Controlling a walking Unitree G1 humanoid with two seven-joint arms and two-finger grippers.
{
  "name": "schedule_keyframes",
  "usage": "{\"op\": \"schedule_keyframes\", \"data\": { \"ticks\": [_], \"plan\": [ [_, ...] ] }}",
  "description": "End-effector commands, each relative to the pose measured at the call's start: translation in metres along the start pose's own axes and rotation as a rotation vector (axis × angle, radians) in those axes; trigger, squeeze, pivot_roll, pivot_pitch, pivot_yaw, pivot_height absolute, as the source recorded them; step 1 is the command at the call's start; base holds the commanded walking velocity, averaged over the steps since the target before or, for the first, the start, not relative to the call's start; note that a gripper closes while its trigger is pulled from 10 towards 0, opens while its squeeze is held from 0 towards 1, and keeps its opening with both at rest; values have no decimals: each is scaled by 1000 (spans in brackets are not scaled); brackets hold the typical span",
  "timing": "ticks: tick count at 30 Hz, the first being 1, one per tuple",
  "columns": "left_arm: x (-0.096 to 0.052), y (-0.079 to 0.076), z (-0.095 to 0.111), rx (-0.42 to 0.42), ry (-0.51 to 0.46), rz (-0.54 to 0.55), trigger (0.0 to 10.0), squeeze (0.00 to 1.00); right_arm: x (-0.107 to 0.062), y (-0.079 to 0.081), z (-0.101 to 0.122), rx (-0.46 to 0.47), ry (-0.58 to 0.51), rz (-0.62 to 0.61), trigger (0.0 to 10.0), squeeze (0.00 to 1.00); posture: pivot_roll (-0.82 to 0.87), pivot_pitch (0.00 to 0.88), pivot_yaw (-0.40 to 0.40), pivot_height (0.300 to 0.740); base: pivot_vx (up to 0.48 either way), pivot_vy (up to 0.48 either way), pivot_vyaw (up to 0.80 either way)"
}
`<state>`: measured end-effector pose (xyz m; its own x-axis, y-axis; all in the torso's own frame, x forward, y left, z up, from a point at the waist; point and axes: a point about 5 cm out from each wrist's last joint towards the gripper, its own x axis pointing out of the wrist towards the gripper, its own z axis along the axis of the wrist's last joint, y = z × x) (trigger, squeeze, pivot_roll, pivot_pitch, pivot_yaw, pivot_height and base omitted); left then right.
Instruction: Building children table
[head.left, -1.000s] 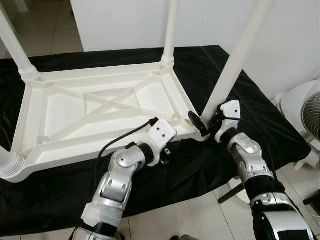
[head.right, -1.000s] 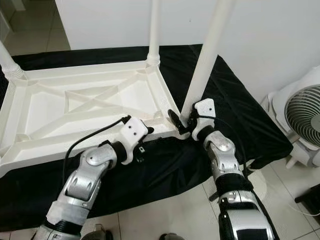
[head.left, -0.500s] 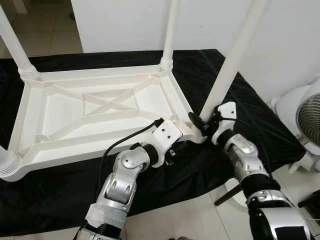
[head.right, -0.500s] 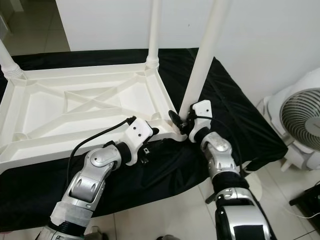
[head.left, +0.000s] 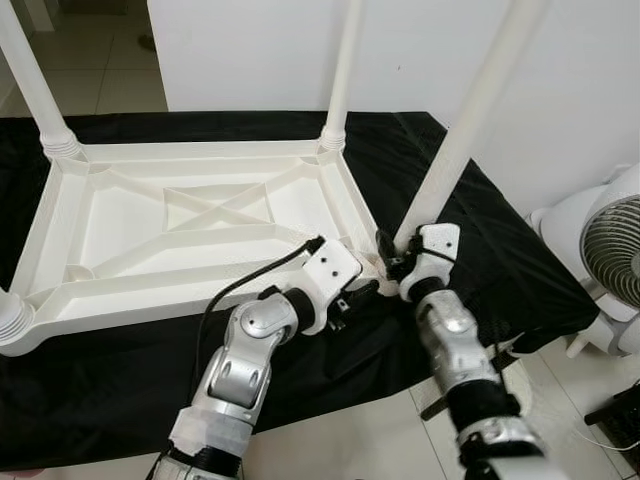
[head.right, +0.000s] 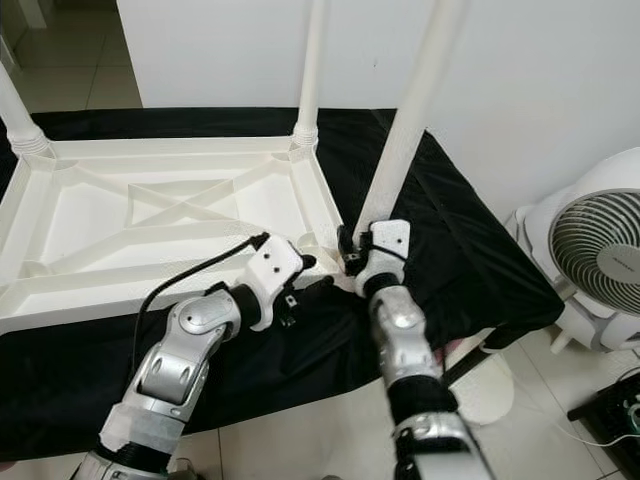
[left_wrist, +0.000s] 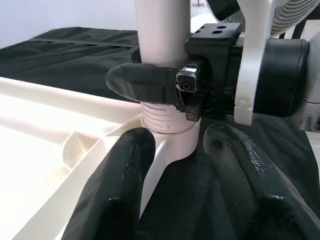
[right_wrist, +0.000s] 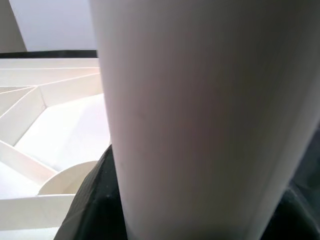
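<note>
An upturned white children's table (head.left: 190, 215) lies on a black cloth (head.left: 500, 240), 4 legs up. The right gripper (head.left: 392, 262) clamps the near-right corner leg (head.left: 470, 120) at its base; the left gripper (left_wrist: 175, 165), fingers parted, straddles that corner's socket (left_wrist: 167, 137).

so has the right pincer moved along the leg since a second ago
No. The right pincer stays clamped at the base of the near leg, beside the corner socket; the whole view shifted.

counter (head.left: 520, 250): draped in black cloth, standing on pale tiled floor (head.left: 330, 445) | on it: white plastic children's table (head.left: 190, 225) lying upside down, ribbed underside up, legs pointing upward | near-right corner of the table close to the counter's front edge
</note>
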<state>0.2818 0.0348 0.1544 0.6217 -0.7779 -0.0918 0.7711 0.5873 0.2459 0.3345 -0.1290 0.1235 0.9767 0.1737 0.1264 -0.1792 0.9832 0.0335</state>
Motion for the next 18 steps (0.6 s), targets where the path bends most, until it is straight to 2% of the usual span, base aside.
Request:
{"op": "schedule_keyframes", "data": {
  "ticks": [1,3,5,7,13,14,15,17,18],
  "plan": [
    [0,2,-4,-14,4,139,10000,0,-7,3,-14,7,65,-17,0,0,79,15,-104,740,0,0,0],
    [-4,5,-8,-4,11,129,10000,0,-9,11,-11,44,38,-87,0,0,63,24,-108,740,0,0,0],
    [-4,5,-8,-4,11,129,10000,0,-9,11,-11,44,38,-87,0,0,63,24,-108,740,0,0,0],
    [-7,9,-11,0,16,129,10000,0,-9,17,-7,93,27,-155,0,0,48,32,-104,740,0,0,0],
    [-9,11,-12,-10,21,140,10000,0,-11,28,-1,132,12,-133,0,0,51,40,-98,740,0,0,0],
    [-10,12,-13,-19,22,147,10000,0,-13,31,1,125,0,-103,2157,0,54,41,-92,740,0,0,0],
    [-9,12,-13,-16,27,157,10000,0,-14,32,2,115,-7,-75,10000,0,57,43,-89,740,0,0,0],
    [-9,13,-12,-17,26,164,10000,0,-14,32,4,111,-19,-39,10000,0,63,43,-78,740,0,0,0],
    [-9,14,-10,-25,21,169,10000,0,-14,31,5,107,-29,-26,10000,1000,67,48,-72,740,0,0,0]
  ]
}}
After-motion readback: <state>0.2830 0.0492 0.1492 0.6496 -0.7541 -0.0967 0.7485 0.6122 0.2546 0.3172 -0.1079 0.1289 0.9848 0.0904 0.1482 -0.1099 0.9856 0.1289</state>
